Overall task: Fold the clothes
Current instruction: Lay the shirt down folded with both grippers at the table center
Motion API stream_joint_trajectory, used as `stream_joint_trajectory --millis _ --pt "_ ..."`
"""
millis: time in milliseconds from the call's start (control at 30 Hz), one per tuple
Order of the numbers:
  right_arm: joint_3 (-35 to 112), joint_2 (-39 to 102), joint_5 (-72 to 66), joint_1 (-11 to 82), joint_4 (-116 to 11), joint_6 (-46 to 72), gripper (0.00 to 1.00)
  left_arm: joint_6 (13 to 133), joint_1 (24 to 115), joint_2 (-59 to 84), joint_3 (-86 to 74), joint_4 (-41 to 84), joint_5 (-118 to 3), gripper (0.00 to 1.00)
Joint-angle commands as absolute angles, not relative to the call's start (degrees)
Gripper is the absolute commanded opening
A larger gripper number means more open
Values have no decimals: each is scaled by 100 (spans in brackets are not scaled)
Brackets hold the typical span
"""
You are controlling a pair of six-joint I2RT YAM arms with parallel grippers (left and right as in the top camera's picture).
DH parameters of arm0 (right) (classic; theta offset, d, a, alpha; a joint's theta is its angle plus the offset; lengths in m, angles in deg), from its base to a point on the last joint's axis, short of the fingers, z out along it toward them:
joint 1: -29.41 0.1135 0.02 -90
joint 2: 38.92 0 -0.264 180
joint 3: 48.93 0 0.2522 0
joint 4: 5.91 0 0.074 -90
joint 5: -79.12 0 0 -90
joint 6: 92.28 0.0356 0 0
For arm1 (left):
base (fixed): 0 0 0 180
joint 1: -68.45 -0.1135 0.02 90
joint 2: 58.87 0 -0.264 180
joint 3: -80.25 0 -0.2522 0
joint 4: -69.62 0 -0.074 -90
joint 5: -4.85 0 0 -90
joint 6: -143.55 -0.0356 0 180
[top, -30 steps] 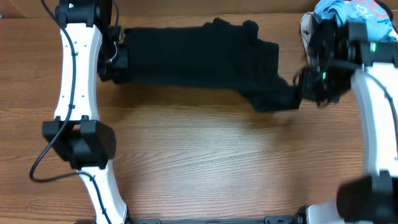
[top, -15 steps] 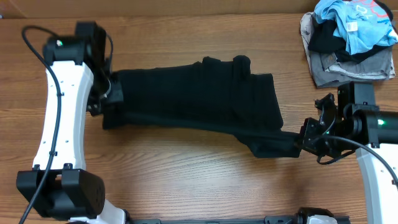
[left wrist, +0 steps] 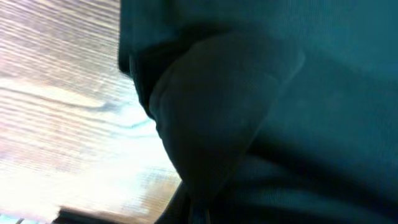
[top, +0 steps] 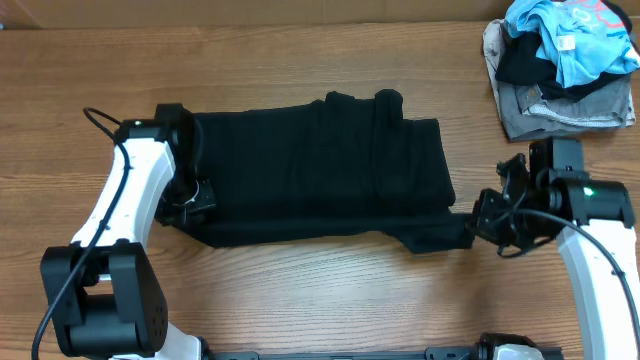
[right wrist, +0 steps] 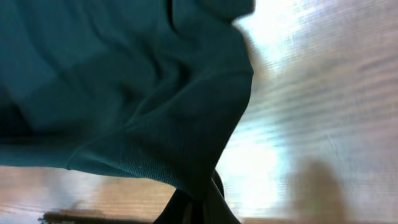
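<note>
The clothes, a large black garment, lie folded into a wide band across the middle of the table. My left gripper is shut on the garment's left near corner. My right gripper is shut on its right near corner, where a narrow tail of fabric stretches toward it. In the left wrist view the clothes fill most of the frame, with the fabric bunched into the jaws at the bottom. The right wrist view shows the clothes hanging in a point that runs down between the shut fingers.
A heap of other garments, light blue on top of black and grey, sits at the far right corner. The wooden table runs along the near side, between the two arm bases.
Both grippers have drawn the near edge of the black garment toward the front of the table. The left arm moved most, down and toward the near side; the garment now lies wider and flatter.
</note>
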State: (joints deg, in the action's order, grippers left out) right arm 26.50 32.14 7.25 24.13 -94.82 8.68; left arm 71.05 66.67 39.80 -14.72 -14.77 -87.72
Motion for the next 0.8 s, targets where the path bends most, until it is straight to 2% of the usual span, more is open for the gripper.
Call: stream_joint_trajectory --millis 0,400,767 --pt "2635 3619 574 2335 -9187 931 4 7330 6581 3812 -1689 -1151 -8991 4" --pt "2635 4882 620 2335 -7972 669 4 7383 6584 3830 -1717 -72 -9000 4" --pt "2633 5123 832 2335 -7517 623 4 7501 6584 3959 -1739 197 -9000 4"
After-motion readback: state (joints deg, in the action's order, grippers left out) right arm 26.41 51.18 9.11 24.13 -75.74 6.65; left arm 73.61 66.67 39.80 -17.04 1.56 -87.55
